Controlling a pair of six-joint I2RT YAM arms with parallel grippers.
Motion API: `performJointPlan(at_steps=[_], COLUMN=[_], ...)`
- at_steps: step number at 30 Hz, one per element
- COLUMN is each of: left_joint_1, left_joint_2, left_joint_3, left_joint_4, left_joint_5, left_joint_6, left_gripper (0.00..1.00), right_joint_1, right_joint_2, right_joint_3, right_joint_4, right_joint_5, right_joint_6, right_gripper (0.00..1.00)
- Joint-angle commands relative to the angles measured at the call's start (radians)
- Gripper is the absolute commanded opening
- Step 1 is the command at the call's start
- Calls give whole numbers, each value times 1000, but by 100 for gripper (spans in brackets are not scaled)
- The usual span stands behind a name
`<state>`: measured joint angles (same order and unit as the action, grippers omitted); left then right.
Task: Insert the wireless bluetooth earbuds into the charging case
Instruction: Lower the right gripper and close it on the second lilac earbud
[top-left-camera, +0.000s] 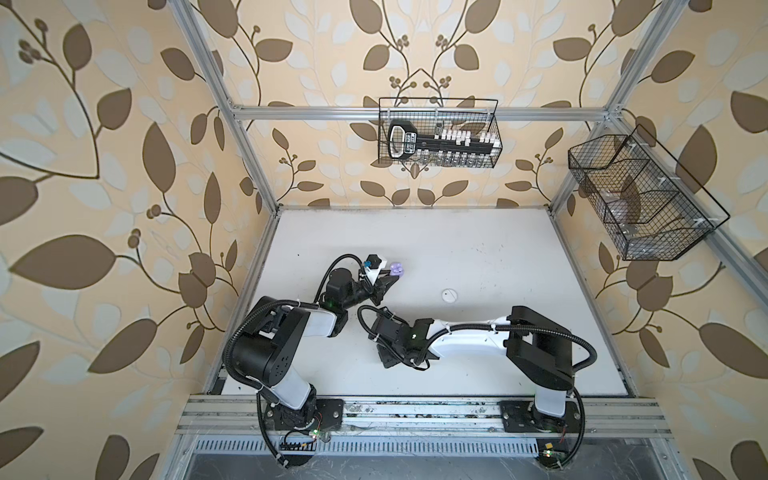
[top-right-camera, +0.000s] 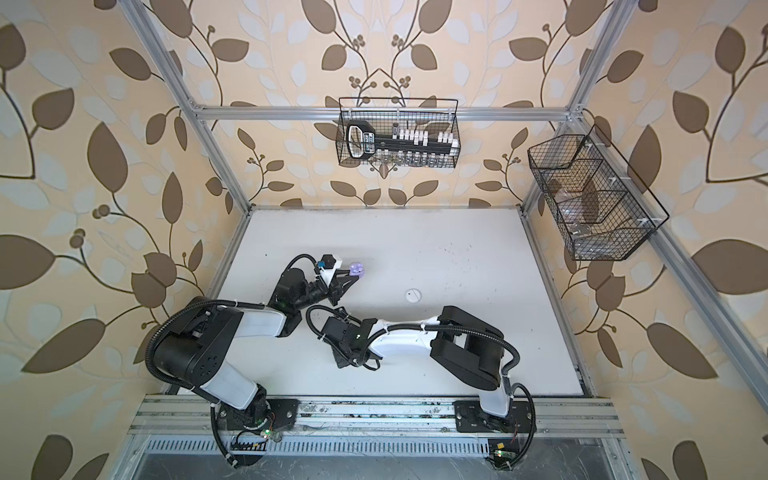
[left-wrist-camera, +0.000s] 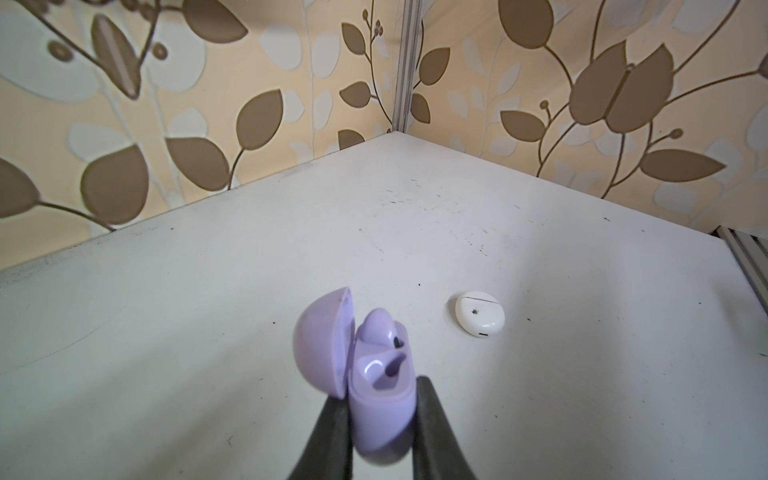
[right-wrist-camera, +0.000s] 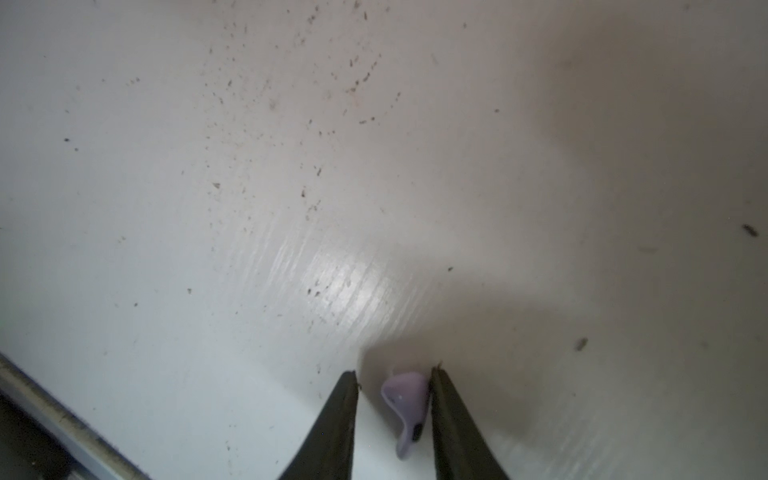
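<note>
straddling a loose lilac earbud, lilac case held open

the right gripper (right-wrist-camera: 393, 374) stood over the bench (right-wrist-camera: 249, 166) with its fingers apart. a loose lilac earbud (right-wrist-camera: 405, 403) lay between them, touching one finger and clear of the other, so nothing was clamped yet. the left gripper (left-wrist-camera: 379, 392) was clamped on the body of the lilac case (left-wrist-camera: 378, 436). its lid (left-wrist-camera: 320, 340) was swung open, with a seated earbud (left-wrist-camera: 376, 328) in one place and the empty slot (left-wrist-camera: 384, 370) beside it.

the loose earbud looked very light, hard and glossy, so it would likely skid or squirt out under an off-centre squeeze. i judge the best hold to be across the rounded head, leaving the stem free to lead into the slot. the case looked rigid too, and its smooth shell could twist in the grip if pressed from above.

in a top view the lilac case (top-left-camera: 397, 268) sat at about ten o'clock from the closed white case (top-left-camera: 449, 296), and the right arm (top-left-camera: 399, 336) at about eight o'clock from it. the loose earbud was hidden there beneath that arm. only the right wrist view showed it and the gap at the fingers, and only the left wrist view showed the empty slot. no white earbuds appeared anywhere, and whether they sat inside the white case could not be told.
</note>
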<state>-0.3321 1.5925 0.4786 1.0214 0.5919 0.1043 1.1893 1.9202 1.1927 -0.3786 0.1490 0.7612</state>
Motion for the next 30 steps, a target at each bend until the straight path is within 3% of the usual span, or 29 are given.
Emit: performJointPlan(at_steps=[1,30], left_joint_1=[11,11], left_joint_2=[-27,-32], left_joint_3=[0,-1], left_joint_4=[46,49], left_joint_5=[-7,-10], left_joint_6=[17,19], left_gripper=[0,0], right_joint_1=[7,31], right_joint_2=[37,100], right_joint_3=[23,114], right_joint_4=[-61,-190], right_joint_5=[25,68], right_joint_6=[-12,-51], right_gripper=[32,26])
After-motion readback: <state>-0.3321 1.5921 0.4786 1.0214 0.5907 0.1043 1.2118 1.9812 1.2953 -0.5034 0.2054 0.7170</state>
